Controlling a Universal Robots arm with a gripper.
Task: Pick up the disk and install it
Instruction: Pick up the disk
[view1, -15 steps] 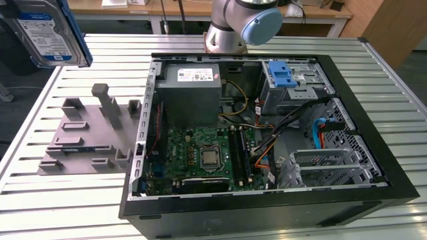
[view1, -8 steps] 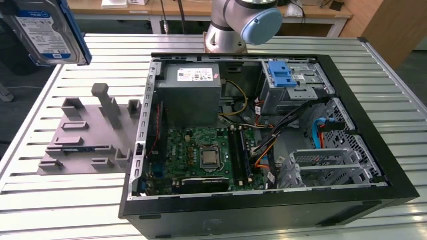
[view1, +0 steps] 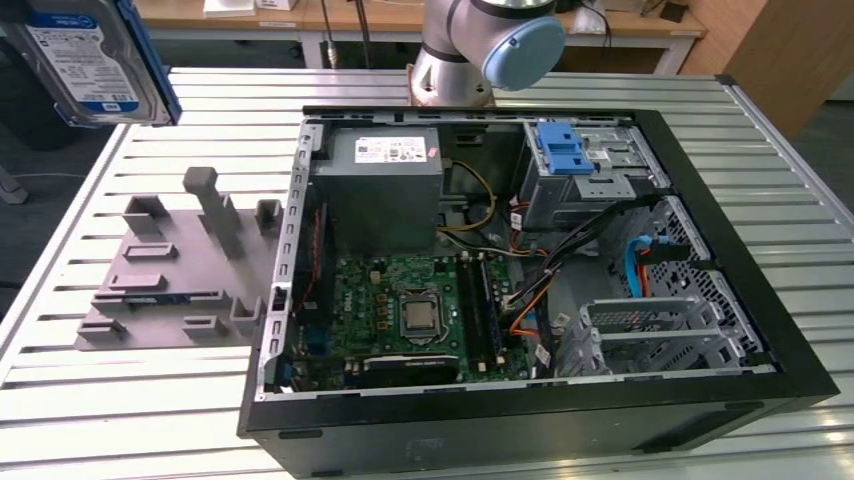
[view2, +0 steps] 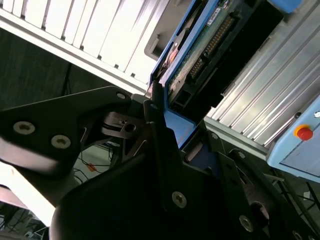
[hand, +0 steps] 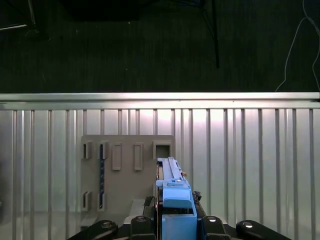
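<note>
High at the exterior view's left, above the tabletop (view1: 134, 410), the disk (view1: 83, 58) hangs with the jaws clamped on its blue carrier (hand: 175, 197). Its long axis stands near upright, label toward that camera. Carrying it well likely means a firm clamp and no swing, clearing the grey fixture (view1: 174, 270) and the case (view1: 534, 430) wall.

The disk (view1: 91, 58), silver with a white-and-blue label and blue carrier frame, is held aloft and tilted, well apart from the open computer case (view1: 534, 432), toward the exterior view's left.
</note>
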